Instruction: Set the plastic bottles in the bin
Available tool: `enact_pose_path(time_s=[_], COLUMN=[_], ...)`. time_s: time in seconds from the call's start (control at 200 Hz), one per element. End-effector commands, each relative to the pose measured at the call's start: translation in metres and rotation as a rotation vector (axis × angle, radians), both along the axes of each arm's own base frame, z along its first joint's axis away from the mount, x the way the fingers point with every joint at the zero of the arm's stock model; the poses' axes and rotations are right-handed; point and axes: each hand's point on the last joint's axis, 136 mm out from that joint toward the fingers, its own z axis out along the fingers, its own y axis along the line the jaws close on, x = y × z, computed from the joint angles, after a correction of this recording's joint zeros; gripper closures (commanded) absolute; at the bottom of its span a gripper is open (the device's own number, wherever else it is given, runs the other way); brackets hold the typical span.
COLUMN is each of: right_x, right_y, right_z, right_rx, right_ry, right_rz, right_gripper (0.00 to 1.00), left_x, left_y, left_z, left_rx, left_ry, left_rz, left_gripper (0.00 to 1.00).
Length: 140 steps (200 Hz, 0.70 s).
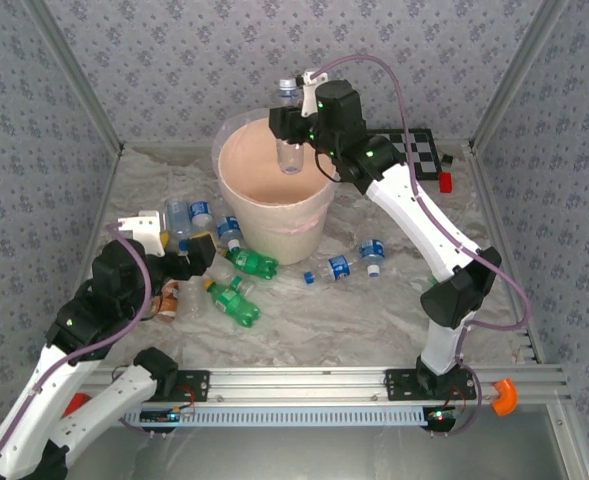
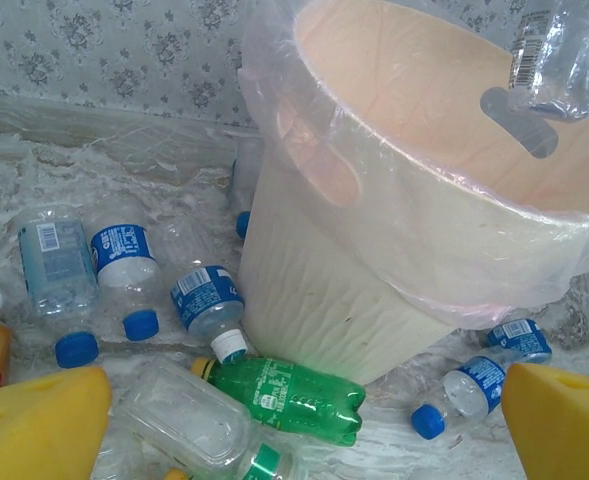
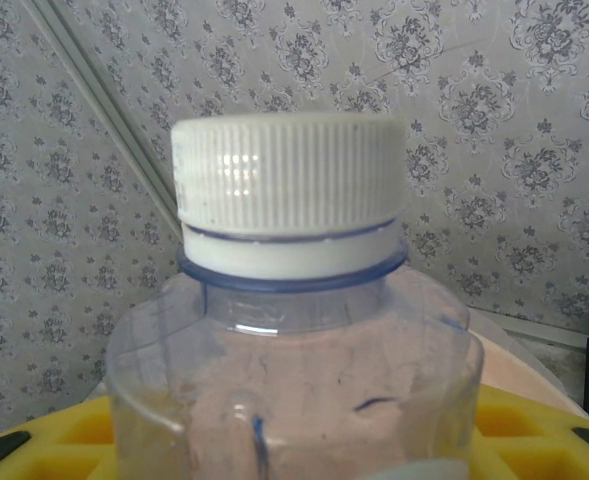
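Wallpapered booth: right gripper (image 1: 292, 125) is holding a clear bottle (image 1: 291, 152) clamped over the bin (image 1: 274, 215); next move is probably just releasing. Left gripper (image 1: 202, 258) is hovering near left, jaws apart.

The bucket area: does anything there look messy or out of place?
Yes. Loose bottles lie scattered on their sides on the table beside the bucket, a green bottle among them. One clear bottle hangs upright over the bucket, gripped by the right gripper.
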Motion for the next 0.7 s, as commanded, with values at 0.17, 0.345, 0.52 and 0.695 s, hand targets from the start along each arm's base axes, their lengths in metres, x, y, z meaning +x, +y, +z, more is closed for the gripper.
enact_pose_path(time_s=[0.17, 0.345, 0.52, 0.695], right_x=[-0.003, -0.010, -0.020, -0.034], right_y=[0.003, -0.005, -0.012, -0.026], right_z=[0.003, 0.008, 0.008, 0.002], right_rx=[-0.022, -0.005, -0.007, -0.031], right_ry=[-0.006, -0.029, -0.027, -0.022], right_rz=[0.020, 0.006, 0.005, 0.002], right_gripper=[0.00, 0.00, 0.00, 0.00], left_x=[-0.001, 0.000, 0.000, 0.004], left_y=[0.002, 0.001, -0.002, 0.000], left_z=[0.005, -0.001, -0.017, -0.041], left_rx=[0.017, 0.018, 0.011, 0.042], left_ry=[-0.017, 0.008, 0.052, 0.136], left_rz=[0.002, 0.002, 0.001, 0.041], left_gripper=[0.00, 0.00, 0.00, 0.00])
